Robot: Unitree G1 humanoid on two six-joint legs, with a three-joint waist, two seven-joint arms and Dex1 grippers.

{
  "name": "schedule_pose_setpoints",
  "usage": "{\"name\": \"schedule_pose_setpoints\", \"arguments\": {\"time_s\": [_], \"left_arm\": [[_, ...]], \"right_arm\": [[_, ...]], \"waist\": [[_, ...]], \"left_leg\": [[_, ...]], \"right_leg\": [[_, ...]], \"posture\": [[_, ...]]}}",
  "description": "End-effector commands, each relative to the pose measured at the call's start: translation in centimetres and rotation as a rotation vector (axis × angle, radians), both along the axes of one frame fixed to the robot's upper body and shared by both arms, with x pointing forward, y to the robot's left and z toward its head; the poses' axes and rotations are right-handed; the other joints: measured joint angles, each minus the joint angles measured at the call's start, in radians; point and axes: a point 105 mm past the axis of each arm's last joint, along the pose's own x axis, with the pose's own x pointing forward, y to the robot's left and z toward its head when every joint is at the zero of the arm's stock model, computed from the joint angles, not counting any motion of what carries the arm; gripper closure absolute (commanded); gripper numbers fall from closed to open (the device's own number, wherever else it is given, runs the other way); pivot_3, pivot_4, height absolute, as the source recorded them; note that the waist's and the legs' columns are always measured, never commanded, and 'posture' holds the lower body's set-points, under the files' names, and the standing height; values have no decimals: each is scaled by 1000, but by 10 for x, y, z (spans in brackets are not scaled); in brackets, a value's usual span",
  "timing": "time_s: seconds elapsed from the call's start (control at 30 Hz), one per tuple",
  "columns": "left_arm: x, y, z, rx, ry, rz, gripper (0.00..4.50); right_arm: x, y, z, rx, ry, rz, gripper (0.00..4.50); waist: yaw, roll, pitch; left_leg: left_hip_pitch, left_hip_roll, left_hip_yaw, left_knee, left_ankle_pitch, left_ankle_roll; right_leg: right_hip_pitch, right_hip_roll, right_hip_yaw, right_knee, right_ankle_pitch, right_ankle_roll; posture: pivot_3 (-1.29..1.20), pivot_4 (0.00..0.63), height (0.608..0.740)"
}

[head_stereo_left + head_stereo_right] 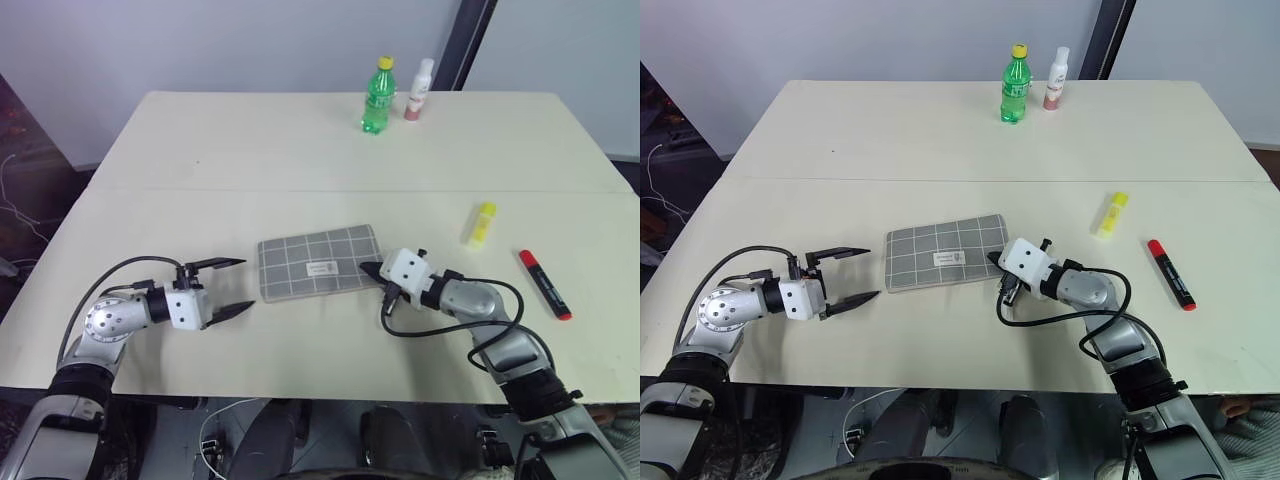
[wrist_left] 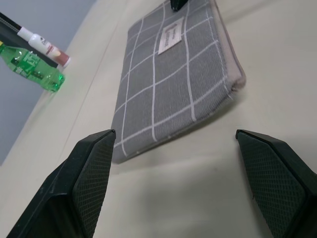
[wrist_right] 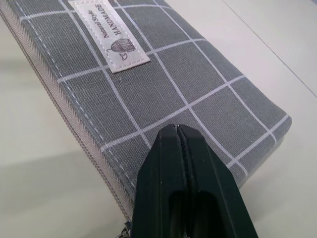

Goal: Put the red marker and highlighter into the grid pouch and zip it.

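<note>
We count one grid pouch (image 1: 320, 262) lying flat near the middle of the desk (image 1: 250, 150), its white label patch (image 3: 108, 33) facing up and its zip edge running along the near long side. One highlighter (image 1: 480, 223) lies on the bare desk to the right of the pouch, well apart from it, and one red marker (image 1: 544, 284) lies further right still, near the highlighter but not touching it. Both are outside the pouch.

We see two grippers. The left gripper (image 1: 229, 288) sits low over the desk just beside the pouch's left end, its two black fingers (image 2: 89, 168) spread wide apart with nothing between them; the pouch's short edge faces the gap. The right gripper (image 1: 371, 270) is at the pouch's right end, its fingers pressed together, tip over the grey fabric at that corner. We cannot tell whether it pinches anything there.

At the far edge of the desk stand two bottles: one green bottle (image 1: 377, 97) with a yellow cap and one white and pink bottle (image 1: 419, 90) just beside it.
</note>
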Motion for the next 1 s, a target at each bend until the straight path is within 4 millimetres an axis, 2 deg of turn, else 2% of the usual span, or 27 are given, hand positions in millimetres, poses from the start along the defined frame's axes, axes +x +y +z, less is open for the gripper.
{"name": "schedule_pose_setpoints", "arguments": {"time_s": [0.03,0.13,0.4,0.47,0.53,0.7,0.77,0.9,1.0], "left_arm": [[1,-9,-9,17,27,-20,393],[10,-28,-10,-9,10,-33,393],[16,-53,-18,-29,43,-81,393],[15,-59,-21,-32,68,-97,920],[15,-61,-23,-29,75,-98,1691],[14,-64,-26,-24,87,-108,4330],[14,-64,-26,-28,92,-107,4454],[17,-63,-25,-53,102,-82,4500],[19,-63,-21,-81,100,-59,4500]], "right_arm": [[2,-4,-4,-10,23,-10,4444],[4,-5,-3,-20,19,-3,4444],[0,-4,0,-19,15,3,4444],[-1,-3,0,-13,17,3,4500],[-3,-2,0,-12,18,3,4500],[-5,0,0,-9,17,5,4500],[-6,1,2,-8,12,18,4500],[-9,2,20,113,29,21,3336],[-11,-8,43,215,28,-17,1769]], "waist": [[1,0,0],[8,1,-1],[13,1,-2],[16,1,-2],[20,1,-2],[26,4,-7],[25,6,-9],[26,6,-10],[26,6,-10]], "left_leg": [[0,0,0,0,0,0],[0,-1,0,0,0,0],[1,-1,0,1,0,0],[1,-1,0,1,0,0],[1,-1,0,1,0,0],[1,-1,0,1,0,0],[1,-1,1,1,0,0],[1,-1,0,1,0,0],[1,-1,0,1,0,0]], "right_leg": [[0,0,0,0,0,0],[0,0,0,0,0,0],[0,0,2,0,1,-1],[0,0,2,0,1,-1],[0,0,2,0,1,-1],[0,0,2,0,0,-1],[0,0,3,-1,1,-1],[0,0,3,-1,1,-1],[0,0,3,-1,1,-1]], "posture": [[0,150,740],[0,150,740],[0,150,740],[0,150,740],[0,150,740],[0,150,740],[0,150,740],[0,150,740],[0,150,740]]}}
